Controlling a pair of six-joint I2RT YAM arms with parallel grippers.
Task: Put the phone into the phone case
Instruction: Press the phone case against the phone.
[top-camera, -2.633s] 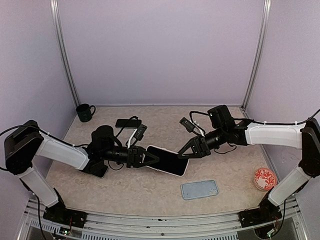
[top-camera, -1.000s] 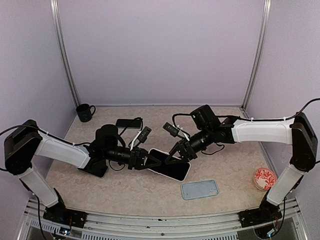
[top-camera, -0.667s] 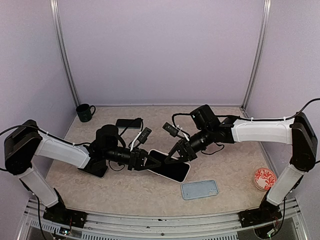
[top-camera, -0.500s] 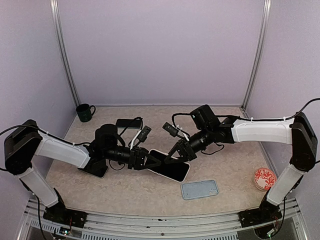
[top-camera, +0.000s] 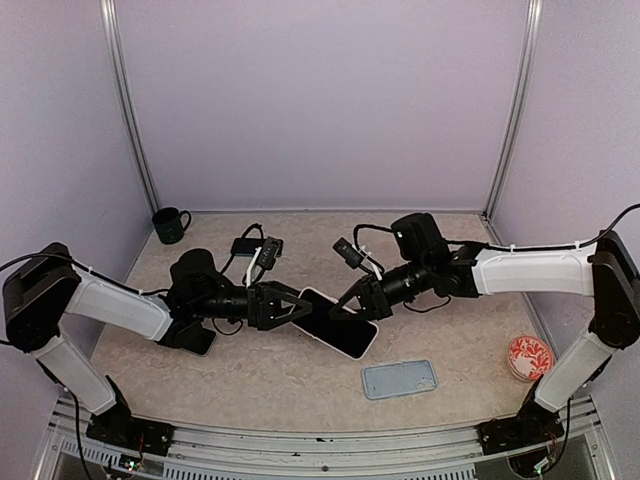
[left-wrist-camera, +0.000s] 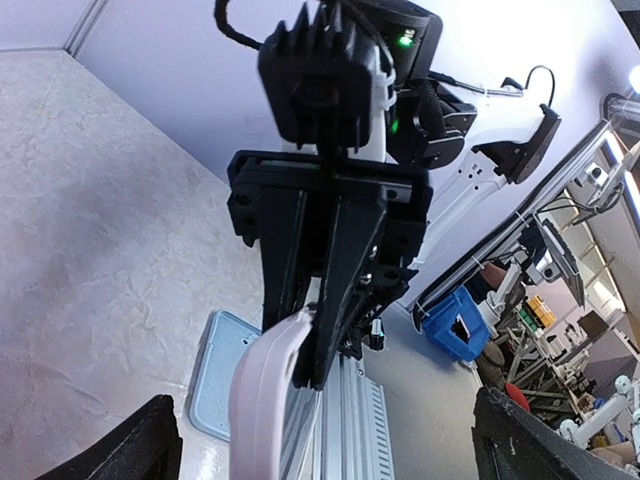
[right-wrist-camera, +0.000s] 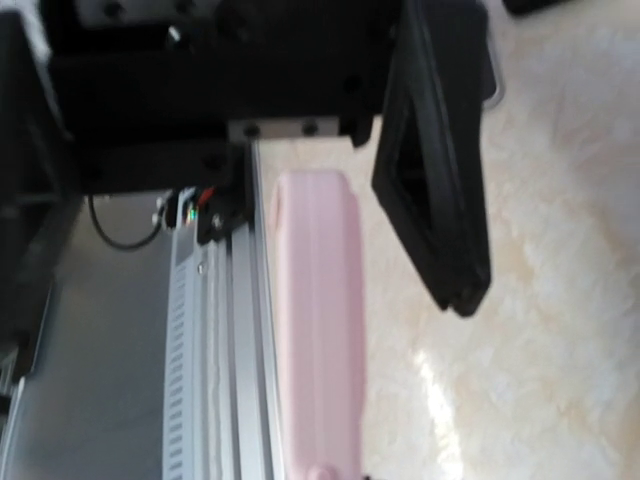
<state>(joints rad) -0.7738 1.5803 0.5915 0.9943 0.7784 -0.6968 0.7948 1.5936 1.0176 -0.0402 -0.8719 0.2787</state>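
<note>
The phone (top-camera: 333, 324), pink-edged with a black screen, sits low over the middle of the table. My right gripper (top-camera: 352, 305) is shut on its far right edge. The left wrist view shows those black fingers (left-wrist-camera: 330, 300) clamped on the pink phone edge (left-wrist-camera: 262, 395). My left gripper (top-camera: 291, 306) is just left of the phone with its jaws wide apart, touching nothing. In the right wrist view the phone (right-wrist-camera: 320, 330) runs edge-on, with a left finger (right-wrist-camera: 440, 200) beside it. The light blue phone case (top-camera: 400, 379) lies flat near the front, also seen as the case (left-wrist-camera: 212, 378).
A dark green mug (top-camera: 170, 225) stands at the back left corner. A black flat device (top-camera: 250, 245) lies behind the left arm. A red-and-white dish (top-camera: 529, 357) sits at the right edge. The aluminium frame rail (top-camera: 300, 440) borders the front.
My left gripper has opened, let go of the phone and drawn back slightly to the left. The right gripper closed on the phone and now holds it alone.
</note>
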